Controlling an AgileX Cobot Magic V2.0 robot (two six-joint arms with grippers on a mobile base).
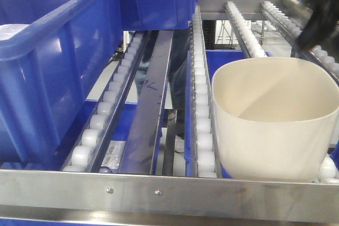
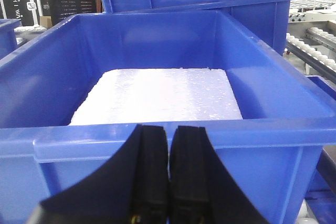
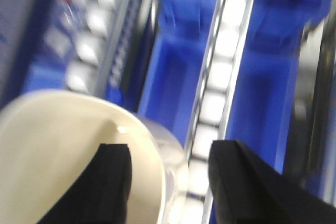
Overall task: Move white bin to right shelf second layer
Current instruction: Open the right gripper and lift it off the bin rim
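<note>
The white bin [image 1: 273, 117] sits on the right shelf second layer [image 1: 204, 130] rollers; the right gripper [image 3: 170, 182] is nearer, open, clear of its rim. The left gripper [image 2: 168, 177], closed, faces a blue crate [image 2: 157, 72].

A warehouse: steel roller-track racks [image 1: 203, 104] carrying blue plastic crates [image 1: 58, 62].

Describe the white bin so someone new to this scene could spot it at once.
Start at the steel front rail of the roller rack. At its right end, just behind it, the white bin sits on the roller tracks. It is cream, glossy and round-cornered; its neighbours are blue crates.
</note>
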